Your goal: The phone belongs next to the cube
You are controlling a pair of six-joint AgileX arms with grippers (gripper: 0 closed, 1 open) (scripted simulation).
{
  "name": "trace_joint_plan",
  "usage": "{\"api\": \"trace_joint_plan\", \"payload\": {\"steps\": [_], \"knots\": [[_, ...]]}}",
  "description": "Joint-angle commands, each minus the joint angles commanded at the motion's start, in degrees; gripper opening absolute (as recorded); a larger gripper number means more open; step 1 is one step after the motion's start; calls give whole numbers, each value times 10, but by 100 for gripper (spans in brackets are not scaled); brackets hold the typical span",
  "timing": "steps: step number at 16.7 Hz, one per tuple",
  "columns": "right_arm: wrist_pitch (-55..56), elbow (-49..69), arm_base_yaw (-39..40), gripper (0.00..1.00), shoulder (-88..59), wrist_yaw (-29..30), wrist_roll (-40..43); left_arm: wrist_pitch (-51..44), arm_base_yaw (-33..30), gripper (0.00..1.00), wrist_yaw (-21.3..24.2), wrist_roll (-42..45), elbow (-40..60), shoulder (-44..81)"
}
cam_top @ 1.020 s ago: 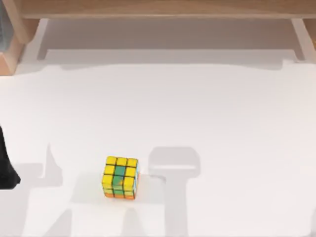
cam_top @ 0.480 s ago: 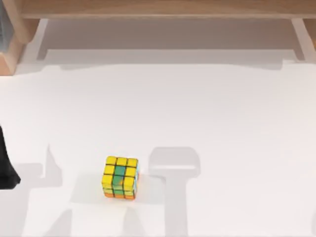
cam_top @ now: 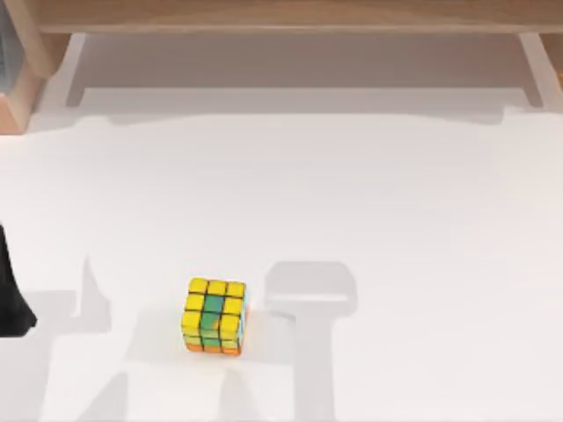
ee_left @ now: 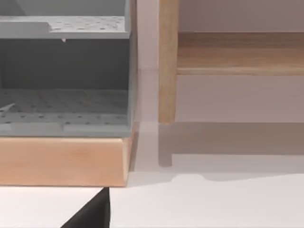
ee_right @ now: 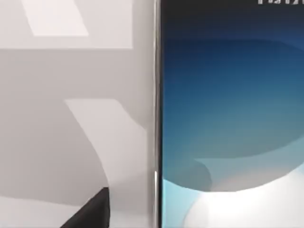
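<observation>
- Blue-grey glow marks the phone (ee_right: 228,118) in my right wrist view, seen very close, with a thin silver edge running along its side and white desk beside it.
- I cannot place the phone on the desk from the top view.
- One dark fingertip (ee_right: 92,211) of my right arm sits at the corner of that wrist view, apart from the phone; I cannot tell how wide the right fingers stand.
- The cube (cam_top: 214,316), mostly yellow with some green tiles and an orange lower edge, rests on the white desk (cam_top: 396,202), left of centre and toward the near edge in the top view.
- My left arm (cam_top: 12,294) shows as a dark shape at the desk's left edge, well apart from the cube.
- My left wrist view faces a grey perforated shelf unit (ee_left: 64,85) on a light wooden base (ee_left: 61,161), beside a wooden post (ee_left: 167,61); I cannot tell the left fingers' spread.
</observation>
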State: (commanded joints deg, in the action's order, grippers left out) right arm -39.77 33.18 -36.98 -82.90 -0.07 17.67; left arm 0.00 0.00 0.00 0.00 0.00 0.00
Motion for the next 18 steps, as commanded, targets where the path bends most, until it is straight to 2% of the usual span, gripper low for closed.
{"api": "trace_joint_plan", "payload": {"steps": [6,18], "knots": [[29,-15,0,100,-19,0,0,0,0,100,0,0,0,0],[29,-15,0,10,-19,0,0,0,0,100,0,0,0,0]]}}
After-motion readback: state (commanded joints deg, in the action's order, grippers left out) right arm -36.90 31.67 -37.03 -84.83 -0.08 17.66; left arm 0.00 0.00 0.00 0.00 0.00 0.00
